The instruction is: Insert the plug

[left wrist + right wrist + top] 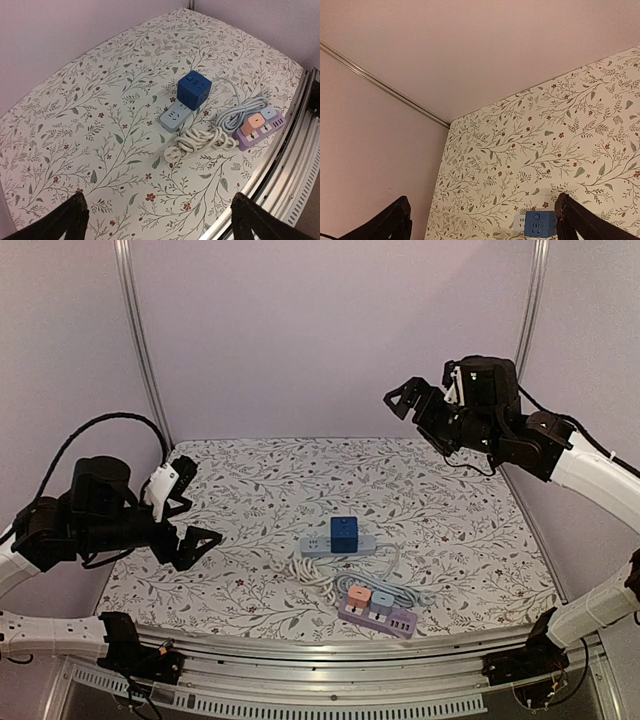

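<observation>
Left claw (pixel 203 502): my fingers spread wide, holding nothing, raised over the left side of the floral tablecloth (pixel 250 490), with bare cloth between me and the items. Centre: blue cube adapter (pixel 345 533) seated on the pale blue power strip (pixel 318 546). The white coiled cable (pixel 310 568) touches that strip's near side. The purple power strip (pixel 395 623) lies just beside the coil, near the front rail (pixel 330 652). Right claw (pixel 415 415): my fingers likewise spread and empty, high above the right side of the table. The socket markings are too small to read.
</observation>
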Robot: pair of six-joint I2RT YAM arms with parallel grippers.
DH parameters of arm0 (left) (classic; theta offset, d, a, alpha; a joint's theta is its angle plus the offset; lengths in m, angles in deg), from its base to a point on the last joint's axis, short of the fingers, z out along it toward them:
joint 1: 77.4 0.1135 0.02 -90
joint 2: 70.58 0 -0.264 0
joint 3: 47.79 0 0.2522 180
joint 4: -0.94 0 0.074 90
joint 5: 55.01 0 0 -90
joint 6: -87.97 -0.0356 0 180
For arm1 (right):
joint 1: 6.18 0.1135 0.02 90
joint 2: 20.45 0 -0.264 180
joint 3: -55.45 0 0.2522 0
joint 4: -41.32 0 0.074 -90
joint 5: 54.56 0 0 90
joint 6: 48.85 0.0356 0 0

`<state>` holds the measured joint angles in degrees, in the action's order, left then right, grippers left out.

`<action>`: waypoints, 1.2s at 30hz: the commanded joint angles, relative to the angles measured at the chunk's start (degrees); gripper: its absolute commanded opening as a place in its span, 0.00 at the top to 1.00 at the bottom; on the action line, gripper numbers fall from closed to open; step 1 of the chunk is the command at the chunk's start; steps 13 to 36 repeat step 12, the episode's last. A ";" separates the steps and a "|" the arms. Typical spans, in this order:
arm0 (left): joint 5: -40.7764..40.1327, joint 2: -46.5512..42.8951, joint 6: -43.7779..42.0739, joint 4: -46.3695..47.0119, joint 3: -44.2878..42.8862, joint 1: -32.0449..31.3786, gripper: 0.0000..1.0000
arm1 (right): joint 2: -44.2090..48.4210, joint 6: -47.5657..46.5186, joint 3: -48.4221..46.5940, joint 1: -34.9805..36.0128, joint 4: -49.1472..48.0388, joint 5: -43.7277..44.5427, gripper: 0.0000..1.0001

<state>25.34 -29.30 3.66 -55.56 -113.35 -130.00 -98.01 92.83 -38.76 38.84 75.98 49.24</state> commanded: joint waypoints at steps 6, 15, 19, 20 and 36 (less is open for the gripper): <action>1.35 0.26 -1.53 0.75 1.13 -0.05 0.00 | 2.89 6.51 6.28 0.07 -0.87 1.36 0.01; 1.83 0.27 -1.61 1.04 1.43 -0.05 0.01 | 3.03 9.05 6.71 0.08 0.44 1.56 0.01; 1.83 0.27 -1.61 1.04 1.43 -0.05 0.01 | 3.03 9.05 6.71 0.08 0.44 1.56 0.01; 1.83 0.27 -1.61 1.04 1.43 -0.05 0.01 | 3.03 9.05 6.71 0.08 0.44 1.56 0.01; 1.83 0.27 -1.61 1.04 1.43 -0.05 0.01 | 3.03 9.05 6.71 0.08 0.44 1.56 0.01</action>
